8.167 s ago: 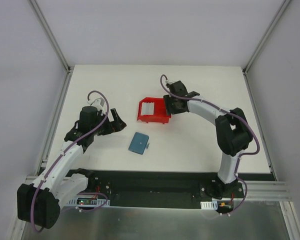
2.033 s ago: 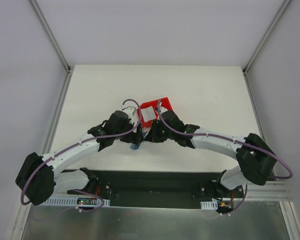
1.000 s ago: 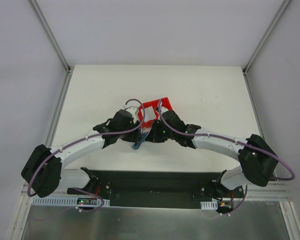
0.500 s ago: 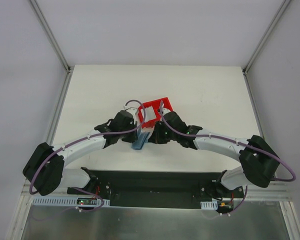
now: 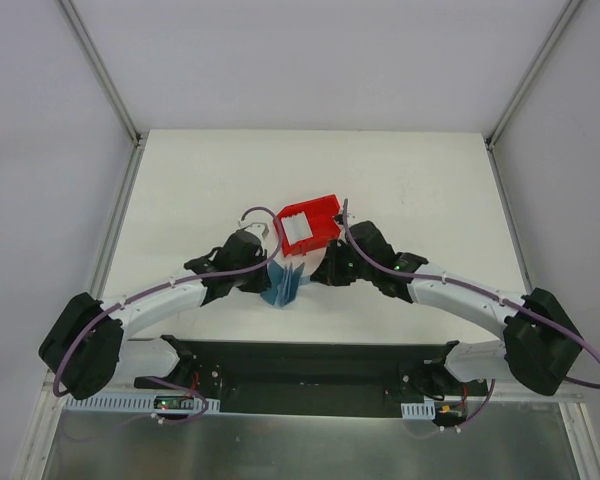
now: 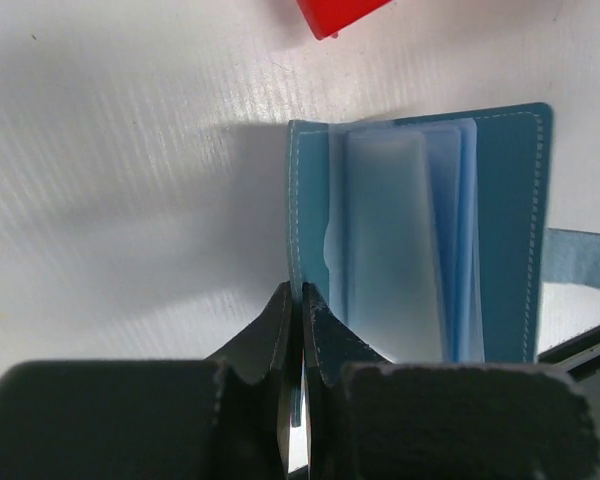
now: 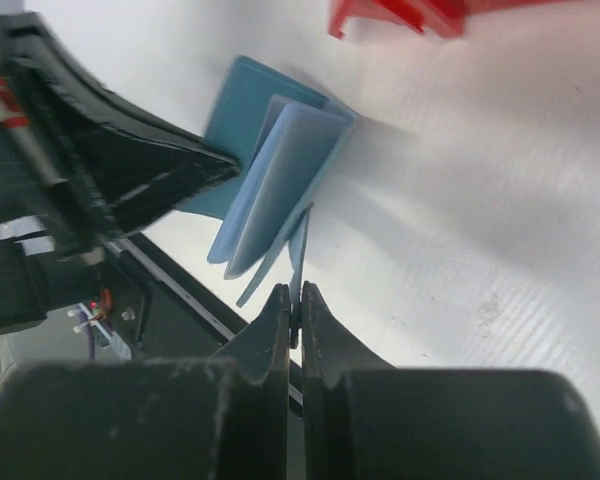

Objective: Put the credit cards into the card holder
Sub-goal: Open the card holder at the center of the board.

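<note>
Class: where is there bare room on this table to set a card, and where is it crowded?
Free: the far strip of table behind the bin; left of the left arm; right of the right arm. Crowded: the near middle, where left pincer and right pincer grip the wallet by the bin.

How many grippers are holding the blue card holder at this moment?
2. The left gripper pinches one cover of the card holder; the right gripper pinches the strap on the opposite cover, holding it open between them. Neither is hidden.
</note>
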{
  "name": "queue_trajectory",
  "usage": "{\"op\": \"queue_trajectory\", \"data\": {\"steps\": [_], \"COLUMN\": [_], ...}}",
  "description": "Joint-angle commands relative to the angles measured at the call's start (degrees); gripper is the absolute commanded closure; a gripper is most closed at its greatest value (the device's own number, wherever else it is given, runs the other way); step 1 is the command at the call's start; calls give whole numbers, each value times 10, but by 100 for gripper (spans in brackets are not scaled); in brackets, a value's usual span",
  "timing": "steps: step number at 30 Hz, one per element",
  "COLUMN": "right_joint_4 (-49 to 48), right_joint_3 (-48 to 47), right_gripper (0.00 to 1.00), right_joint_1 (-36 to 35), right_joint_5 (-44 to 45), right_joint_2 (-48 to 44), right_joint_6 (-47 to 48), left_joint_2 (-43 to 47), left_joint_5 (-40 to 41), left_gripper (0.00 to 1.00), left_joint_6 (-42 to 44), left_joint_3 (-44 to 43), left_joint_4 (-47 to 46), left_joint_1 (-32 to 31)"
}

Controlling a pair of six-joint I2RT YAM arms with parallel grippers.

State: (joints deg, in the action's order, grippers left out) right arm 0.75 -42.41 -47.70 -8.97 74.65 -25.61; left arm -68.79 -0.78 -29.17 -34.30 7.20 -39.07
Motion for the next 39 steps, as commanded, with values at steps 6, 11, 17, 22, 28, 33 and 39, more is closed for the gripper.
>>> {"op": "queue_trajectory", "data": {"steps": [6,11,17,22,28,33,39], "right_joint_4": [-31,5,36,37,47,54,77], "right_joint_3": [-83,-77,-22,15,32,33,15], "right_gripper": [99,99,99,99,99,99,99], "right_joint_1": [-12,-15,-3,2,14,31,35], "right_joint_5": [-55,-14,40,55,77,86,122], "right_joint_2": [44,56,34,36,43,59,124], "right_joint_6": [6,4,-5,-13,-12,-6,4], "left_joint_2": [-20,2,49,55,37,39,40], "left_joint_5": [9,11,9,-7,-8,-10,-25], "left_gripper": [100,100,100,100,100,100,100], "left_joint_6": [-75,-82,-71,-67,-70,-75,-85], "left_joint_3": [51,65,71,72,79,87,95], "left_joint_4": [-39,-46,-47,-46,-49,-55,-69], "left_joint_1": [-4,-4,-4,-4,-4,-4,-4]}}
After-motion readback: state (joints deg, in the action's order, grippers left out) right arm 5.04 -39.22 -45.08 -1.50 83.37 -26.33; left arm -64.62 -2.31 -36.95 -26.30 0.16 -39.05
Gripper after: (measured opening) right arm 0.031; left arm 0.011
